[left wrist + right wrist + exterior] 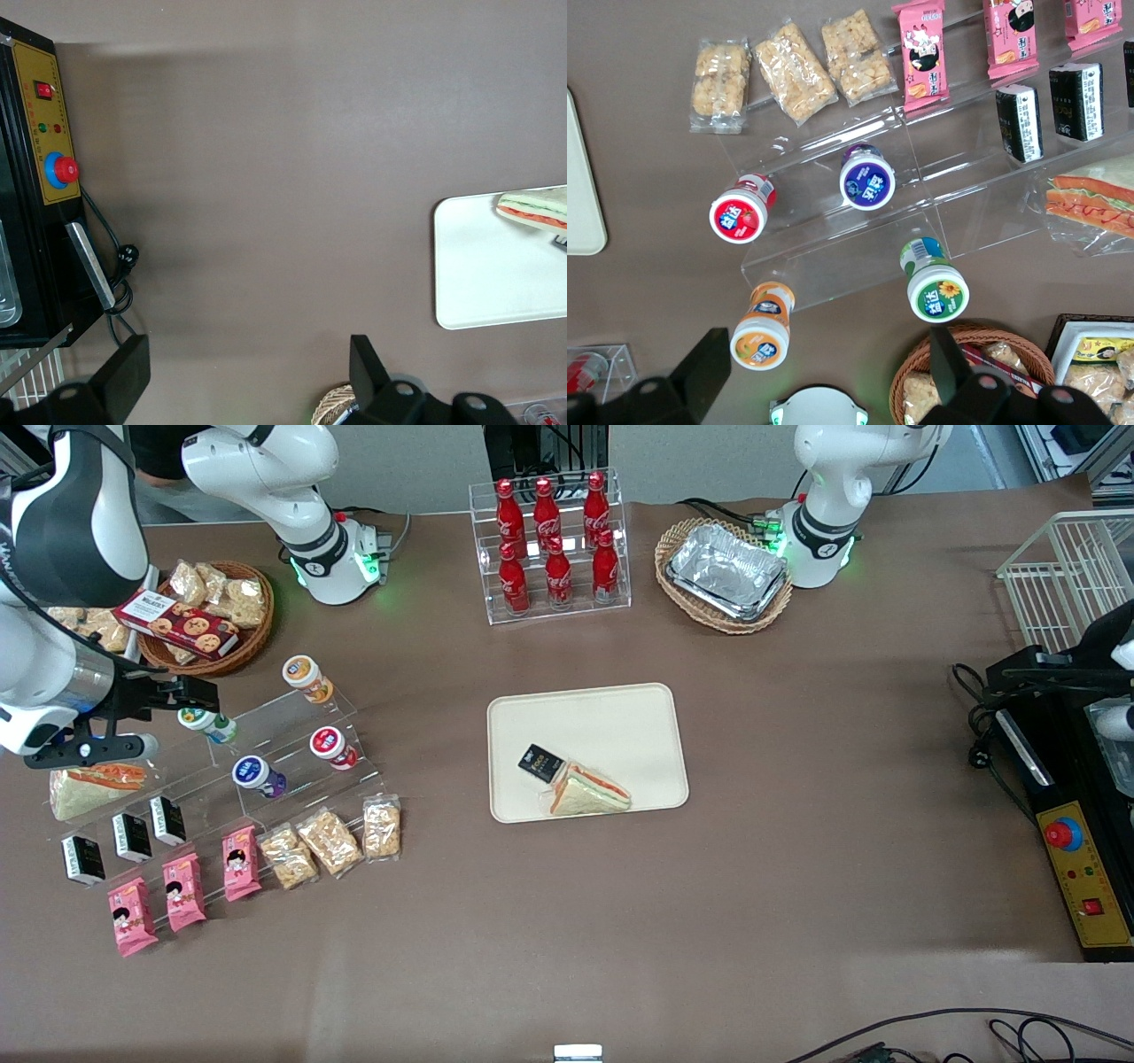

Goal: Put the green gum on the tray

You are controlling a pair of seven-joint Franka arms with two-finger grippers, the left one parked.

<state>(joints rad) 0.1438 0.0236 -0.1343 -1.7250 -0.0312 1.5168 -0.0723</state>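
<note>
The green gum (pixel 209 724), a small bottle with a white and green lid, lies on the upper step of a clear acrylic stand (pixel 292 766); it also shows in the right wrist view (pixel 935 283). My right gripper (pixel 180 717) hovers above the stand, high over the green gum, open and empty; its fingers (pixel 950 365) stand wide apart. The cream tray (pixel 611 717) lies mid-table with a sandwich (pixel 587 790) and a small black pack (pixel 539 762) on it. Its edge shows in the right wrist view (pixel 580 195) and in the left wrist view (pixel 496 283).
On the stand are orange-lidded (pixel 306 676), red-lidded (pixel 332 746) and purple (pixel 257 775) gum bottles, with black packs, pink packs and snack bars below. A snack basket (pixel 208 615) and a wrapped sandwich (pixel 93 786) are close by. A cola rack (pixel 554 545) and foil trays (pixel 726 571) stand farther away.
</note>
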